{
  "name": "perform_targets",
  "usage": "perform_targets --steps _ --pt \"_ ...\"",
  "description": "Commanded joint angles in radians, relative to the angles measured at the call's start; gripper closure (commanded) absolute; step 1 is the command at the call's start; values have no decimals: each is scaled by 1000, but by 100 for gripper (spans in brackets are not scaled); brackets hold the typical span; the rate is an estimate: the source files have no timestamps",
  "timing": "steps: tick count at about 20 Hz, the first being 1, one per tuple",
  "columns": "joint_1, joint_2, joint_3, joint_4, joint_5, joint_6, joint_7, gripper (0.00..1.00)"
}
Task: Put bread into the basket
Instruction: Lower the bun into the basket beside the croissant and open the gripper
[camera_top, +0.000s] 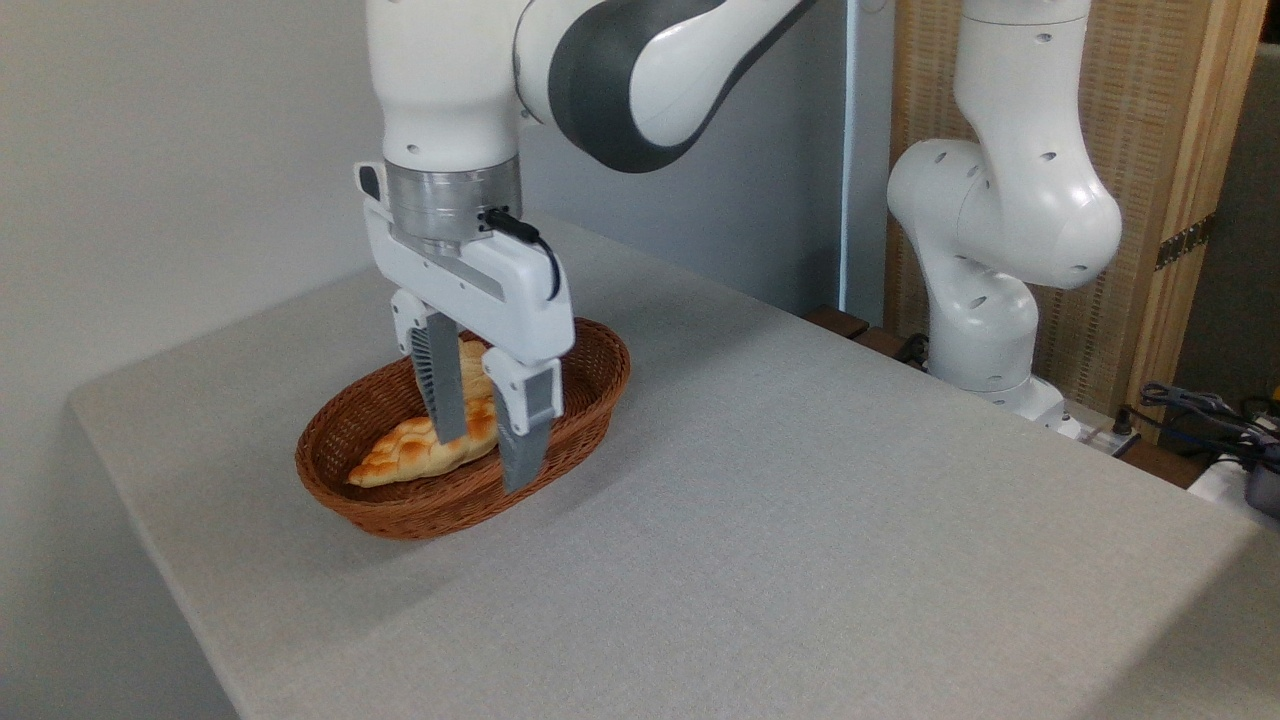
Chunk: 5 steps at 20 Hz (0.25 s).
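The reddish-brown wicker basket (585, 405) sits on the grey table at centre left. A piece of orange-golden bread (476, 372) shows inside it, between and behind my fingers and mostly hidden by them. My gripper (483, 463) hangs straight down over the basket's near side. Its grey fingers (440, 385) are spread apart, and their tips reach down to about the rim. Nothing appears clamped between them. I cannot tell whether the bread touches either finger.
A long, paler braided loaf (405, 457) lies along the basket's front left. The robot's base (985, 300) stands off the table's far right edge, with cables (1210, 410) beside it. A wall runs close along the left.
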Motion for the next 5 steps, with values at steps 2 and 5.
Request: perform_targets --steps 2,5 --pt "-11 -18 68 8 16 -67 38 0" --pt "-10 -15 68 9 16 -67 50 0"
